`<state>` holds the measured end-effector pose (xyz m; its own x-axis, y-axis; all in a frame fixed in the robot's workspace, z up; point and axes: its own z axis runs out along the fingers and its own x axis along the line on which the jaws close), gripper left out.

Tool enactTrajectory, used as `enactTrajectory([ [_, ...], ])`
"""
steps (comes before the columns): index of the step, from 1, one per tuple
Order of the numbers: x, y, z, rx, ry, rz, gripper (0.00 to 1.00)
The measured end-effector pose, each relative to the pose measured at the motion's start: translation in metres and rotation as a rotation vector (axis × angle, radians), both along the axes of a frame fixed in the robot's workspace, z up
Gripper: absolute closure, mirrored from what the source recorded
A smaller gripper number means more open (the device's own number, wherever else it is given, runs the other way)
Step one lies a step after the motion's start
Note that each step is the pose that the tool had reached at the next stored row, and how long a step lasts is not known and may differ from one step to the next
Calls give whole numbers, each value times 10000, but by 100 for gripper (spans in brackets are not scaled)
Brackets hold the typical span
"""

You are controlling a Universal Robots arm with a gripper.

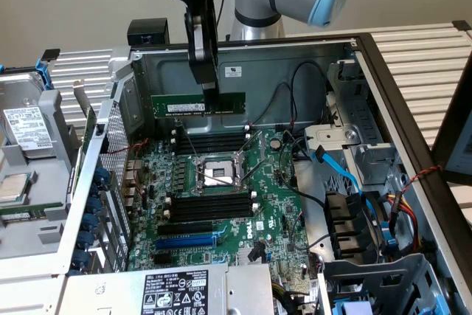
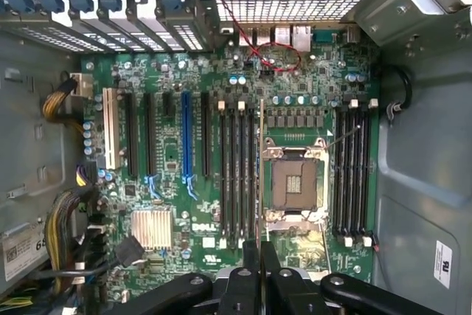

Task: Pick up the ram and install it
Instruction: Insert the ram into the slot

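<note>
An open computer case [image 1: 346,71] is seen in the exterior view, with the green motherboard [image 1: 221,212] laid flat inside. The end effector [image 1: 212,94] is closed on the ram [image 1: 177,105], which is held lengthwise and clear of the board, at about eleven o'clock from the processor socket [image 1: 215,175]. Its flat face and label strip are shown here. In the wrist view the ram [image 2: 262,153] is seen edge-on as a thin line running out from the end effector [image 2: 259,260], between the processor socket [image 2: 293,182] and a bank of black memory slots [image 2: 236,175], parallel to them. The blue expansion slot [image 2: 186,138] is made out beyond that bank.
</note>
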<state>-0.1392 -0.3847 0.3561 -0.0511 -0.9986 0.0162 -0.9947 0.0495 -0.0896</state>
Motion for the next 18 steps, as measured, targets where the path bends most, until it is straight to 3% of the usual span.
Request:
enactTrajectory([
  [18,37,-7,-314,0,0,1,87],
])
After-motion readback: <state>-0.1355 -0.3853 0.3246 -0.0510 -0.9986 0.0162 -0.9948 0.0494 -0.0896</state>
